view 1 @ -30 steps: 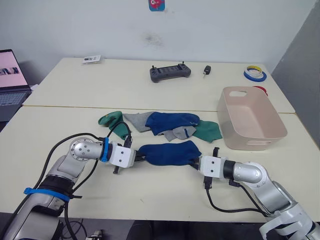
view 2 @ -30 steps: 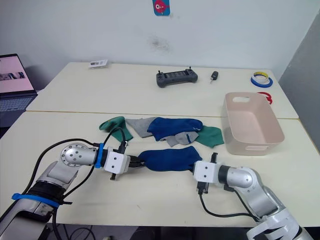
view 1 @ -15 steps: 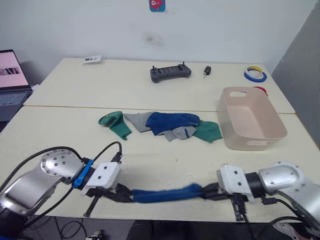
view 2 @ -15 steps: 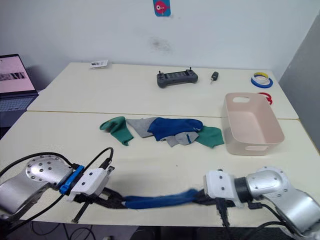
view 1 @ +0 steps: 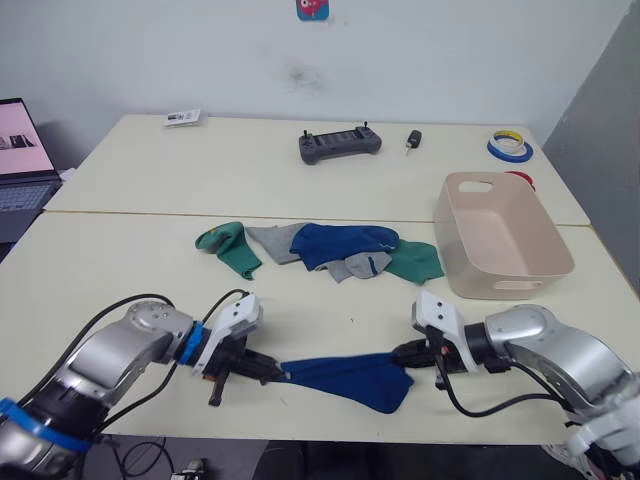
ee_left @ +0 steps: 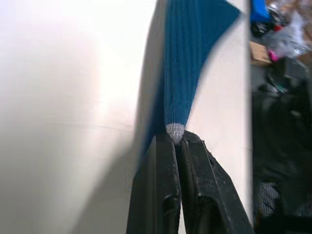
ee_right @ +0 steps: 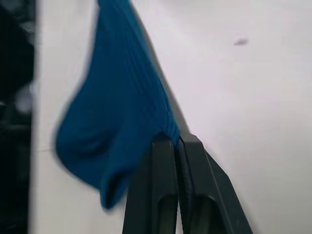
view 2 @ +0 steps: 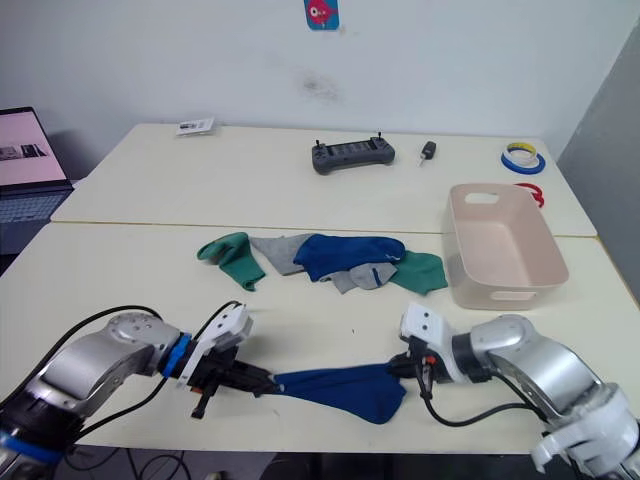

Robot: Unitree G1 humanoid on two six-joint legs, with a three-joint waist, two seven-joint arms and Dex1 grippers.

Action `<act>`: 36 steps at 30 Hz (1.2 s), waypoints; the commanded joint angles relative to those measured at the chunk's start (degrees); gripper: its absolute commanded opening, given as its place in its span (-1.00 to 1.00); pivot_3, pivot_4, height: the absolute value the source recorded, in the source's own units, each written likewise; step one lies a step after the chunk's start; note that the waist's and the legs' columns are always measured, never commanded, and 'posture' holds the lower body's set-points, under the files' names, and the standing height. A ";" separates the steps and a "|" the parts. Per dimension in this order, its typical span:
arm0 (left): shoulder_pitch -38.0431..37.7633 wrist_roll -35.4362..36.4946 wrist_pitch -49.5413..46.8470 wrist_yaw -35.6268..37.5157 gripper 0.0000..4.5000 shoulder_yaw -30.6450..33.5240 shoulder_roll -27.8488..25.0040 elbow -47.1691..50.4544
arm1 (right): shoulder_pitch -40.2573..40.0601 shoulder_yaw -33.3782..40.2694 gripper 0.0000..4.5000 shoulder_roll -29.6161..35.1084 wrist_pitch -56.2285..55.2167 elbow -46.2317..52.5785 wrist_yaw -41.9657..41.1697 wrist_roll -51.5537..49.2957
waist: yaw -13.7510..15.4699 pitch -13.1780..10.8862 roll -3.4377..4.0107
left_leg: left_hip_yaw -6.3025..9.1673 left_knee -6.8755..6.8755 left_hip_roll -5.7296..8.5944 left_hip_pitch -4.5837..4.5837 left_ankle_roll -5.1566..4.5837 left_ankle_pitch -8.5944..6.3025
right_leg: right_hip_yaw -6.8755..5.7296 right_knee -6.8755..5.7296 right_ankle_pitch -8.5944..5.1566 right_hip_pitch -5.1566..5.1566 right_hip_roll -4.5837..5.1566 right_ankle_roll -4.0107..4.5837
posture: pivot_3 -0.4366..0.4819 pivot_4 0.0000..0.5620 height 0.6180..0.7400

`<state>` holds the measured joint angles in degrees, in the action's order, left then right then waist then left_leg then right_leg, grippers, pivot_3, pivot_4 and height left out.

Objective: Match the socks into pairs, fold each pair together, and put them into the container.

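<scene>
Bright even light, blurred wrist views

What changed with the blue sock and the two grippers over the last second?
Both grippers kept their pinch on the blue sock and carried it from beside the sock pile toward the table's near edge. Half a second ago it was pulled taut; now the left gripper and right gripper are closer together, and it sags. The pile, container and remote controller stayed put.
</scene>
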<state>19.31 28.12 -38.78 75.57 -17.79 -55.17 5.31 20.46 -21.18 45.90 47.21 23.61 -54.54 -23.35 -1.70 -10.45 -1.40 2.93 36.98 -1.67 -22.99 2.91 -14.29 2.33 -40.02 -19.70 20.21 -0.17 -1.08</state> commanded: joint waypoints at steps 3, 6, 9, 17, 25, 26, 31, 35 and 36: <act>6.93 -4.05 -1.45 0.16 -1.00 -0.67 3.32 -6.42 | 4.18 -0.99 -0.97 -2.32 -4.37 -5.31 -0.73 4.16 | 0.01 0.00 0.00 | -0.02 0.00 0.01 -0.01 0.00 0.00 | -0.01 0.00 0.00 0.01 -0.01 0.00 | -0.05 -0.47 1.00; 9.06 -4.64 -2.68 -0.49 -1.00 0.09 5.49 -9.52 | 4.56 -0.89 -0.97 -2.84 -5.59 -6.28 -1.09 5.31 | 0.04 0.00 0.00 | -0.03 0.01 0.03 -0.03 0.00 0.00 | -0.01 0.02 0.00 0.01 0.05 0.00 | -0.05 -0.47 1.00; 10.34 -6.90 -1.90 -0.87 -1.00 -0.61 6.92 -12.73 | 4.69 -0.80 -0.97 -3.44 -6.74 -7.04 -0.96 6.42 | 0.00 0.00 0.00 | -0.04 0.02 0.03 -0.01 0.00 0.00 | -0.01 -0.01 0.00 0.01 0.07 0.00 | -0.05 -0.47 1.00; 12.39 -7.91 -4.24 0.59 -1.00 -1.59 9.17 -13.16 | 4.59 -0.68 -0.97 -4.65 -7.26 -7.85 -1.23 7.95 | 0.04 0.01 0.01 | 0.01 0.04 0.05 0.00 0.01 0.01 | 0.01 -0.04 0.00 -0.03 0.10 0.00 | -0.05 -0.47 1.00; 11.15 -7.67 -5.58 1.83 -1.00 -0.17 7.99 -11.50 | 4.62 0.99 -0.08 -6.16 -10.29 -8.94 0.12 9.62 | -0.04 0.01 0.01 | 0.01 0.03 0.03 0.01 0.01 0.01 | 0.02 -0.04 0.00 -0.02 0.12 0.00 | -0.05 -0.47 1.00; 11.09 -7.61 -5.75 1.63 -1.00 0.22 7.92 -11.47 | 4.78 1.35 0.07 -6.27 -10.89 -9.15 0.17 9.73 | -0.04 0.01 0.01 | 0.01 0.03 0.03 0.01 0.01 0.01 | 0.01 -0.03 0.00 -0.02 0.12 0.00 | -0.05 -0.47 1.00; 10.06 -7.32 -7.55 0.39 -1.00 1.90 7.22 -10.48 | 4.84 4.40 0.87 -5.59 -13.89 -9.02 -1.73 8.22 | -0.07 0.01 0.01 | 0.02 0.03 0.02 0.01 0.01 0.01 | 0.01 -0.04 0.00 -0.02 0.13 0.00 | -0.05 -0.47 1.00; 8.35 -6.53 -9.77 -0.87 -1.00 3.13 6.21 -7.78 | 3.82 9.32 0.99 -5.48 -18.01 -7.28 -4.73 4.26 | -0.07 0.01 0.01 | 0.02 0.02 0.00 0.01 0.01 0.01 | 0.01 -0.03 0.00 -0.01 0.16 0.00 | -0.05 -0.47 1.00; 7.80 -6.07 -10.70 -1.39 -1.00 3.67 5.93 -6.66 | 3.58 10.26 0.99 -5.20 -18.37 -6.40 -5.62 3.27 | -0.07 0.01 0.01 | 0.02 0.01 0.00 0.01 0.00 0.01 | 0.02 -0.03 0.00 -0.02 0.18 0.00 | -0.05 -0.47 1.00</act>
<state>27.93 21.60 -47.95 75.01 -15.54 -47.96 -3.50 24.00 -13.59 40.15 30.69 13.98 -58.51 -17.62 -1.77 -10.45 -1.39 2.96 36.99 -1.68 -22.99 2.91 -14.29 2.35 -40.05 -19.70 20.19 0.04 -1.08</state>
